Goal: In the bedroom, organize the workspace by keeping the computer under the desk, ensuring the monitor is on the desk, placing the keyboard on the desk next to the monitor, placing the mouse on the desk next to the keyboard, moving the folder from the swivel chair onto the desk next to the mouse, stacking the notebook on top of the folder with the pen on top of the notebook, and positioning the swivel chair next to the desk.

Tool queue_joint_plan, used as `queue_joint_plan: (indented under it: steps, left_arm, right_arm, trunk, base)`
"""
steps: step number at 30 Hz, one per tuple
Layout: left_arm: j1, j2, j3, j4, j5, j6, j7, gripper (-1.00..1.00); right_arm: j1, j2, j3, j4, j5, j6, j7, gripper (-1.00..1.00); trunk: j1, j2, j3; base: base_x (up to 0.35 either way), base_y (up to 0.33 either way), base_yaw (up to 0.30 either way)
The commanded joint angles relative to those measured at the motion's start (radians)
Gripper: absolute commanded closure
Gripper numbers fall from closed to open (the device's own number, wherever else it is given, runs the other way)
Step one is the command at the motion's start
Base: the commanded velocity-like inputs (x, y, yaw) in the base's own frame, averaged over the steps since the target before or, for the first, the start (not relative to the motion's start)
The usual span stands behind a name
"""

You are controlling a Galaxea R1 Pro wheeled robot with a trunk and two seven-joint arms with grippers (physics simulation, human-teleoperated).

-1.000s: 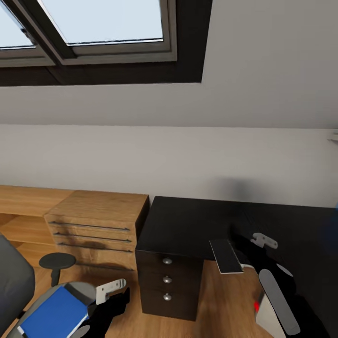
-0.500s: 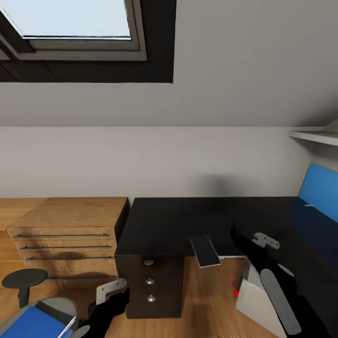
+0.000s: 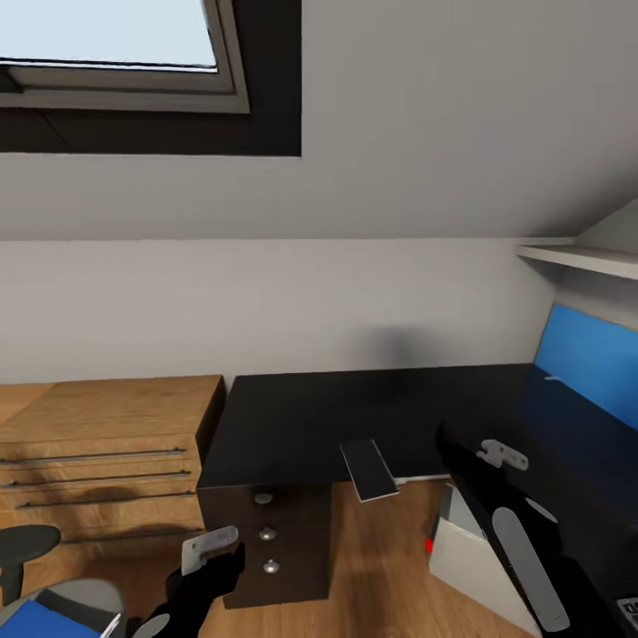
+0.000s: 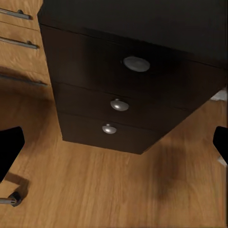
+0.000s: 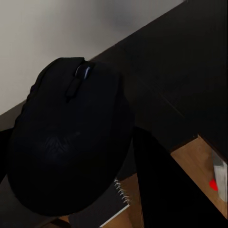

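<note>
From the head camera, we face the black desk (image 3: 372, 416) in the centre, its drawer unit (image 3: 266, 545) lower left. The notebook (image 3: 369, 470) overhangs the front edge, long axis running away from us. Our right gripper (image 3: 461, 456) sits just right of it, the nearer arm; the grey computer (image 3: 470, 558) stands below. The folder (image 3: 27, 620) lies at the lower left corner beside our left gripper (image 3: 208, 554).

The left wrist camera shows spread fingers (image 4: 9, 149) and nothing between them.

The right wrist camera shows the mouse (image 5: 71, 137) clasped, with the notebook below it at the desk edge
</note>
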Motion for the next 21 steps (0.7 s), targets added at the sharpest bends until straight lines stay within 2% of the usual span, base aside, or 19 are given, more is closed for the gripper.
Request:
queue_joint_plan:
  steps: [1, 21]
  left_arm:
    - [0.0, 0.001, -0.002, -0.002, 0.008, 0.002, 0.008, -1.0]
    - [0.0, 0.002, -0.001, -0.002, 0.009, 0.002, 0.008, -1.0]
  right_arm:
    - [-0.001, 0.0, 0.001, -0.002, -0.011, 0.003, -0.011, 1.0]
    - [-0.001, 0.0, 0.001, 0.001, -0.01, -0.003, -0.011, 1.0]
  trunk:
    - [0.0, -0.001, -0.001]
    - [0.0, -0.001, -0.001]
  base:
    - [0.0, 0.0, -0.252]
    - [0.0, 0.0, -0.258]
